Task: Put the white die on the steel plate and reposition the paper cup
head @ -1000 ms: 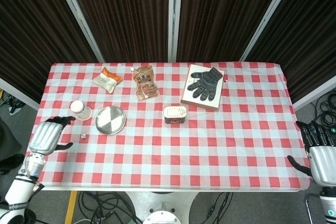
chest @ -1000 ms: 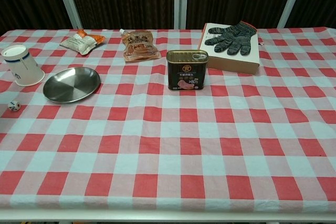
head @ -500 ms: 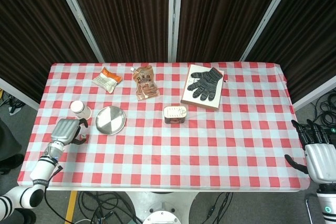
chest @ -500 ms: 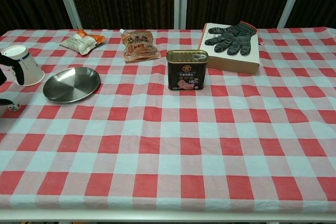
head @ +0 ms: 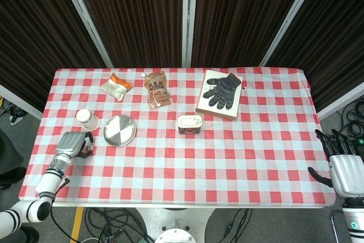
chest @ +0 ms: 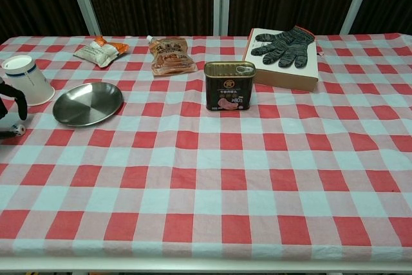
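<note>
left hand over the die, plate just beyond at two o'clock

the desk (head: 227, 157), under a red and white check cloth, carries everything. on its far side at about one o'clock lies a flat box (head: 211, 106) with a dark glove (head: 223, 90) on top. near the middle stands a tin can (head: 189, 123). at eleven o'clock lie a tan food pouch (head: 156, 89) and a smaller orange packet (head: 116, 86).

the steel plate (head: 119, 130) sits toward the desk's nine o'clock edge, with the paper cup (head: 87, 119) just beside it on its nine o'clock side, upside down by the look of it in the chest view and not touching it.

the left hand (head: 72, 143) hovers low over the cloth just at the cup's six o'clock. its fingers curl down around the white die (chest: 20, 129), which shows only as a small speck between the dark fingertips in the chest view; whether they actually clamp on it or merely bracket it i cannot tell. the right hand (head: 344, 163) rests off the desk's four o'clock corner, fingers spread and holding nothing.

what matters next: from the die and the left hand, the plate lies at about two o'clock, near, with the cup at twelve o'clock beside that path. the left hand is much the nearer; the right is well apart across the whole desk
</note>
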Available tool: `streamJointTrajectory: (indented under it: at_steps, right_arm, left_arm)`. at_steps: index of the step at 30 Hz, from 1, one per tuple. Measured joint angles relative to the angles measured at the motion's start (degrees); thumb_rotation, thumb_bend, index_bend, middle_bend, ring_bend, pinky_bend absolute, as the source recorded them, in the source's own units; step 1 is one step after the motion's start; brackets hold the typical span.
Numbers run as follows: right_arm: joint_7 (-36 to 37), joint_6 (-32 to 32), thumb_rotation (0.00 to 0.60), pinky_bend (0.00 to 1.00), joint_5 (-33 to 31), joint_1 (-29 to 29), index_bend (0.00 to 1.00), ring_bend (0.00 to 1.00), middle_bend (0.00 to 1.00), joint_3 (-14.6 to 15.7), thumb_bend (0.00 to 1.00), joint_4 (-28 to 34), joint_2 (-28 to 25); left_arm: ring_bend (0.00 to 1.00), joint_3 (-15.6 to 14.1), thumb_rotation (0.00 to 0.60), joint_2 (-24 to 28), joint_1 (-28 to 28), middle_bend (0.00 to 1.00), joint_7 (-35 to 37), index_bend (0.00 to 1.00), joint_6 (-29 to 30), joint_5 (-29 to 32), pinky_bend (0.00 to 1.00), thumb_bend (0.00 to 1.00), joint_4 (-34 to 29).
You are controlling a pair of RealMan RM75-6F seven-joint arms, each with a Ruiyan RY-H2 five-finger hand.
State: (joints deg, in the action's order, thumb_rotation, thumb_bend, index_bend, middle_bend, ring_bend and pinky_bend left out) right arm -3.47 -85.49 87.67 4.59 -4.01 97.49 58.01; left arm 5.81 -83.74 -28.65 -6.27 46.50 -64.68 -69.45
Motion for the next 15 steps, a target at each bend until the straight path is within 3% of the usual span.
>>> streamJointTrajectory:
  at_steps: [9,15]
  right_arm:
    - [0.5,0.2,0.600,0.09,-0.3,-0.1,0.04,0.00,0.21,0.2,0.09,-0.4,0.2]
    - [0.8,0.1,0.600,0.09,-0.5,-0.2,0.04,0.00,0.22,0.2,0.09,-0.6,0.2]
  left_arm:
    - [0.88,-0.3,0.600,-1.5,-0.3,0.86,-1.0,0.52,-0.6,1.6,1.00,0.29,1.9]
    - [0.88,-0.2,0.600,-1.8,-0.3,0.88,1.0,0.59,-0.3,1.0,1.00,0.37,1.7]
